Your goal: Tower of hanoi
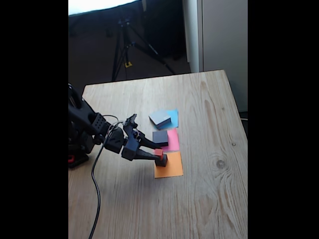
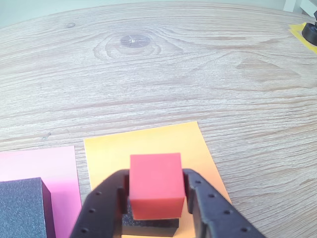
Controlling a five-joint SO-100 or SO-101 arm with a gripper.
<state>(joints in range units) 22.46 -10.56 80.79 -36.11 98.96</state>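
Four blocks make up this game, and the smallest, the red cube [image 2: 155,184], is the one in play. It sits between the two fingers [image 2: 101,210] of the hand [image 1: 158,155], which press it from both sides, so the hand is narrow and holding it. Under the cube is a small dark block [image 2: 148,224], and both are over the orange paper [image 2: 106,156]. From the wrist view I cannot tell if the cube rests on the small dark block or hangs just above it. I think the cube belongs on top because small pieces go on bigger ones in this game. The cube has no long side, since every side looks the same. Its flat top faces up and its edges line up fairly well with the edges of the paper. Next to it, on the pink paper [image 1: 173,140], lies a middle dark block [image 1: 160,137]. Farther back, on the blue paper [image 1: 173,116], lies the big grey block [image 1: 159,118], turned a little. The three papers run in a row on the wooden surface [image 1: 209,199], like three spots for stacking. The black arm [image 1: 92,124] reaches in from the left in the fixed view, with a cable [image 1: 95,189] hanging down from it.
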